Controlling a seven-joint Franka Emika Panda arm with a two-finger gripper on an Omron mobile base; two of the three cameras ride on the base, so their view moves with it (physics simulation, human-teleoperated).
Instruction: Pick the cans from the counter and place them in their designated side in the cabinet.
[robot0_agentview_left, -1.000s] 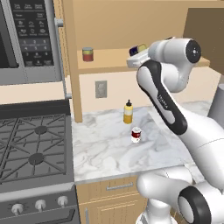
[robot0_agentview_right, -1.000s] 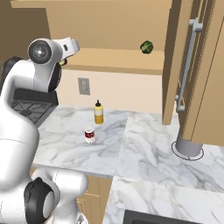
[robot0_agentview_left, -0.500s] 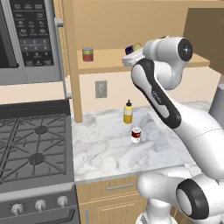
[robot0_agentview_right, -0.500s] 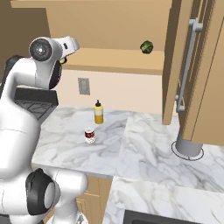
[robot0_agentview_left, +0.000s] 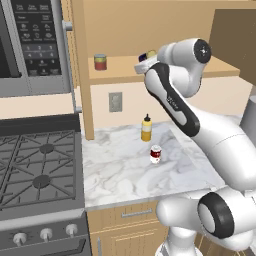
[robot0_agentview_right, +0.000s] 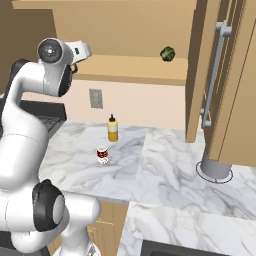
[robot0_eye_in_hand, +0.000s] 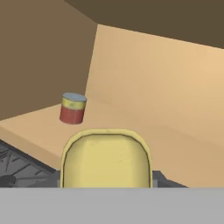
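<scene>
Tin (robot0_eye_in_hand: 106, 158) clamped in claw (robot0_agentview_left: 146, 58), over shelf (robot0_eye_in_hand: 175, 153)

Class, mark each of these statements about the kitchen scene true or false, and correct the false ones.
1. The round red-and-white can stands on the counter. True.
2. The yellow squeeze bottle lies on its side. False: it stands upright on the counter.
3. The gripper is up at the cabinet shelf, shut on the boxy tin. True.
4. The red can with a yellow-green band sits on the stove. False: it stands on the cabinet shelf.
5. A green round thing is on the shelf's right end. True.
</scene>
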